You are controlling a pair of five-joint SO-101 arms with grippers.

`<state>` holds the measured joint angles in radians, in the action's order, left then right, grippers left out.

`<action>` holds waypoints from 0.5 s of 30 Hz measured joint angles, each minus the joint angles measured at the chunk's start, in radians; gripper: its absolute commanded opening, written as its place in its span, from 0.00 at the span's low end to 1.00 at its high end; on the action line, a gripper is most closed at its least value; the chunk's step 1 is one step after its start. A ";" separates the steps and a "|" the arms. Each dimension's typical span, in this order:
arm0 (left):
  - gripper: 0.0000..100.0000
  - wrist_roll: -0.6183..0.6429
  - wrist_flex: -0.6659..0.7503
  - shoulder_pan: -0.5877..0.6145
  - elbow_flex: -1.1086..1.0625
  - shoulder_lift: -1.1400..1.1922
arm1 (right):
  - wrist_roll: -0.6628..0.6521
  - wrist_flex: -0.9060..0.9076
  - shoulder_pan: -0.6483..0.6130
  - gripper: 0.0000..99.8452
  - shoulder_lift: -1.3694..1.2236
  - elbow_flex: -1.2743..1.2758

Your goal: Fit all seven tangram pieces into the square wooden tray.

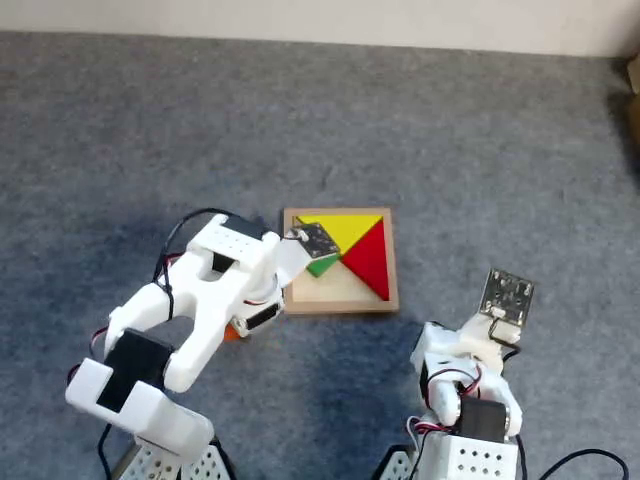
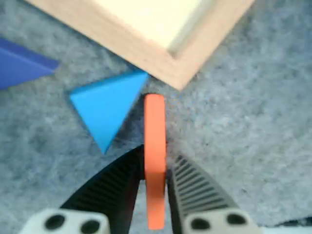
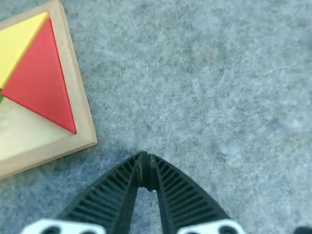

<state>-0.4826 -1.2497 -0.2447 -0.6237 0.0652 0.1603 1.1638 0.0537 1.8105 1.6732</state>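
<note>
Left claw [image 2: 158, 156] pinching thin orange wooden tangram piece [image 2: 155, 122] on edge, just outside square wooden tray [image 2: 146, 56] corner, beside light-blue triangle [image 2: 105, 107]. Right claw [image 3: 147, 161] pressed together, hovering over table. Placing step likely; next calling for lifting over rim, laying flat.

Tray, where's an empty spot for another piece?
Bare tray floor between the green piece, the red triangle and the near rim. Open carpet right of the tray. Crowded at its corner: blue triangle, left gripper holding the orange piece.

Yellow triangle [image 1: 352, 231], red triangle [image 1: 372, 260] and green piece [image 1: 322, 266] in the wooden tray [image 1: 340, 306], left arm [image 1: 215, 290] over its corner.
</note>
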 measured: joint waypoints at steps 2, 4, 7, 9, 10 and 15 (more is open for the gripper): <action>0.00 -0.002 -0.035 -0.014 0.006 0.002 | 0.000 0.000 0.000 0.00 0.000 0.000; 0.00 -0.002 -0.075 -0.034 0.008 -0.012 | 0.000 0.000 0.000 0.00 0.000 0.000; 0.00 0.000 -0.135 -0.080 0.008 -0.081 | 0.000 0.000 0.000 0.00 0.000 0.000; 0.00 0.000 -0.169 -0.106 0.008 -0.147 | 0.000 0.000 0.000 0.00 0.000 0.000; 0.00 0.000 -0.184 -0.117 0.008 -0.180 | 0.000 0.000 0.000 0.00 0.000 0.000; 0.00 0.086 -0.207 -0.180 0.060 -0.302 | 0.000 0.000 0.000 0.00 0.000 0.000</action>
<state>-0.3966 -1.4569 -0.4242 -0.5639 -0.2371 0.1603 1.1638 0.0537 1.8105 1.6732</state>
